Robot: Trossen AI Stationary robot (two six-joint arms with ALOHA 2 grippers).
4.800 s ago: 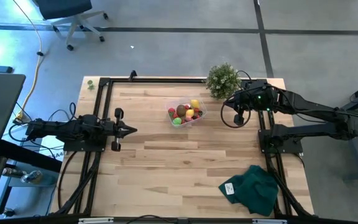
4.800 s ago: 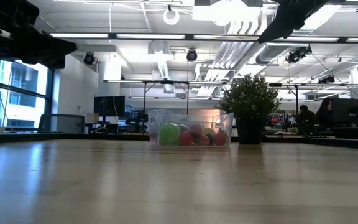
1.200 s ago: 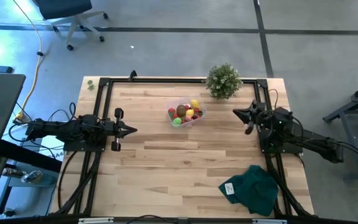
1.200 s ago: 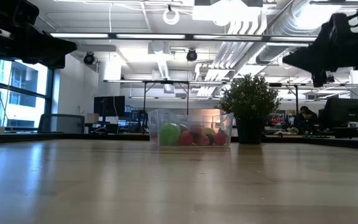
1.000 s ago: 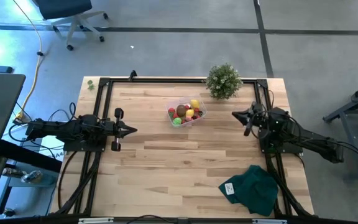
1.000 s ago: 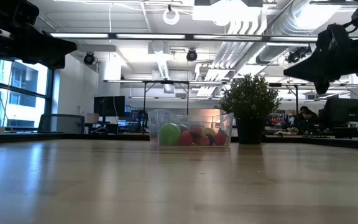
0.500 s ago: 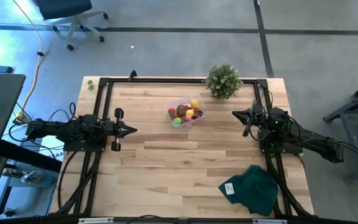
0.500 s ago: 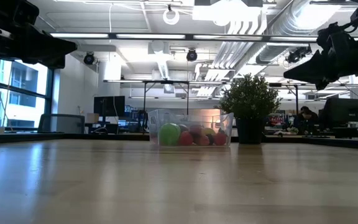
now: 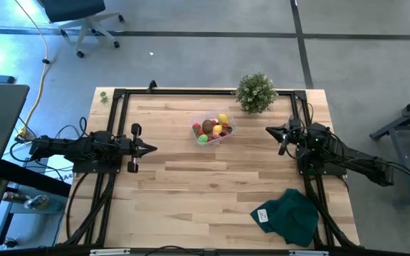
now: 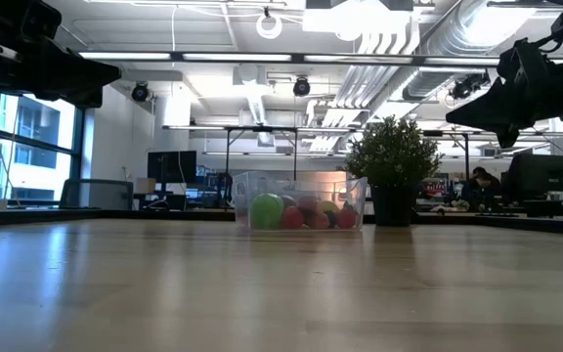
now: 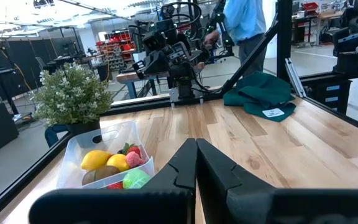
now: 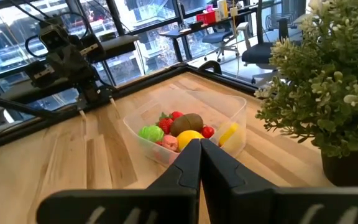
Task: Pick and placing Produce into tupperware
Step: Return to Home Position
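The clear tupperware [image 9: 213, 129] stands on the table's far half, left of the potted plant. Inside it lies the produce [image 12: 180, 131]: a yellow lemon, a green ball, a brown kiwi-like oval and red berries. It also shows in the low view as tupperware [image 10: 300, 201] and in the left wrist view as tupperware [image 11: 104, 160]. My left gripper [image 9: 150, 148] hovers shut near the table's left edge, pointing right. My right gripper [image 9: 269, 131] hovers shut near the right edge, pointing left at the container. Neither touches anything.
A bushy potted plant [image 9: 255, 92] stands at the far edge, right of the tupperware. A dark green cloth [image 9: 288, 215] with a white tag lies at the near right corner. Bare wood lies between the two grippers. A person in a blue shirt [image 11: 244, 22] stands beyond the table.
Over the last second my right gripper has held still. The tupperware, the produce and my left arm have stayed where they were.
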